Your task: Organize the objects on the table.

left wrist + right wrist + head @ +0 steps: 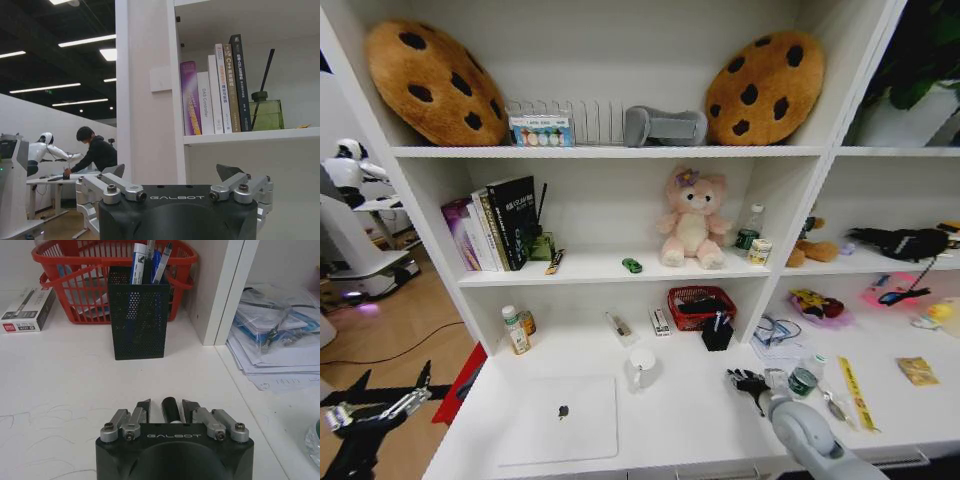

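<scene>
Right wrist view: the right end effector hangs low over the white worktop, its fingers pinching a black pen that stands between them at lower centre of the frame. Straight ahead, at centre of the frame, stands a black mesh pen cup, already holding several blue pens, with a red basket behind it at upper left. In the head view the same end effector sits at lower right of centre, near the cup but apart from it.

The step in hand looks to be carrying the pen to the cup. The next move would call for lifting the pen above the rim, bringing it over the opening and lining it up upright before release; the pens already inside crowd the opening, so a clear corner must be picked.

The laptop lies closed at lower left of the head view on the worktop, a white mug just beside its upper right corner. The green toy car rests on the middle shelf, left of a pink plush.

The left end effector waits at the lower left edge of the head view, off the worktop, fingers spread; the left wrist view shows it facing the books on the shelf.
</scene>
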### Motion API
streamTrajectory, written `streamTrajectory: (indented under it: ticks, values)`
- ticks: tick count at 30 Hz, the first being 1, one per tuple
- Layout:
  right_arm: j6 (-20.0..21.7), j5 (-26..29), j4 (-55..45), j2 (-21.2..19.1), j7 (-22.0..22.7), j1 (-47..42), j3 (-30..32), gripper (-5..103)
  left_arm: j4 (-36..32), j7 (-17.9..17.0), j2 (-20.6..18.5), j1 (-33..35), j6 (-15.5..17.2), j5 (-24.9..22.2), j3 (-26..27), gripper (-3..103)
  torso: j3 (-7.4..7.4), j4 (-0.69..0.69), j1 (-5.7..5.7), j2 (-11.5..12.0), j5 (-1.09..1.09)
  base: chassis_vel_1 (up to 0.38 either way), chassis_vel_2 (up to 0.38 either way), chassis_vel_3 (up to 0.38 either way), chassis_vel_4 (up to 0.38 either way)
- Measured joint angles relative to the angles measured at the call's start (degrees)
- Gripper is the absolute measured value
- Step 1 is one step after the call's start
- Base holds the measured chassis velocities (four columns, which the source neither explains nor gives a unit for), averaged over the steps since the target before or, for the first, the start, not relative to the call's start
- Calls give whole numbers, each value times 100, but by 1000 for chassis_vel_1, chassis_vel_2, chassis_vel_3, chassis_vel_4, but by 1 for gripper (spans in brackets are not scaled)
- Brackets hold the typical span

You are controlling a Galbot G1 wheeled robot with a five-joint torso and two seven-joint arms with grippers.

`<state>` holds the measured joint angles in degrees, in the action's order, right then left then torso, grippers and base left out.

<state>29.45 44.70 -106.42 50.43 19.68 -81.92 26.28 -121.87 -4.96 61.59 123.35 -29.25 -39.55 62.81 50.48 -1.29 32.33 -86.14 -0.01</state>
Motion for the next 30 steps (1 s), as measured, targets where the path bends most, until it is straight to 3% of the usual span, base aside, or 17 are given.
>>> streamTrajectory:
  ticks: [2,6,15,18,21,22,25,30]
  values:
    - [-8,-8,2,4,0,-16,8,35,0,0,0,0,0,0,0,100,0,0,0,0,0,0,0,0,0]
    - [-15,-19,-17,11,15,-27,15,14,0,0,0,0,0,0,0,100,0,0,0,0,1,0,0,0,0]
    - [-215,-289,-203,-21,-4,88,42,11,0,0,0,0,0,0,0,100,0,-1,0,0,2,0,0,0,0]
    - [-583,-642,-243,-49,-198,234,46,11,0,0,0,0,0,0,0,100,0,-1,0,0,2,0,0,0,0]
    - [-1416,-1329,-142,-150,-590,563,-42,11,0,0,0,0,0,0,0,100,0,-1,0,0,1,0,0,0,0]
    - [-1416,-1329,-142,-150,-590,563,-42,11,0,0,0,0,0,0,0,100,0,-1,0,0,1,0,0,0,0]
    - [-1985,-1661,83,-221,-824,1111,-231,11,0,0,0,0,0,0,0,100,0,-1,0,0,1,0,0,0,0]
    - [-2215,-1725,468,-278,-895,1904,-666,11,0,0,0,0,0,0,0,100,1,1,0,0,1,0,0,0,0]
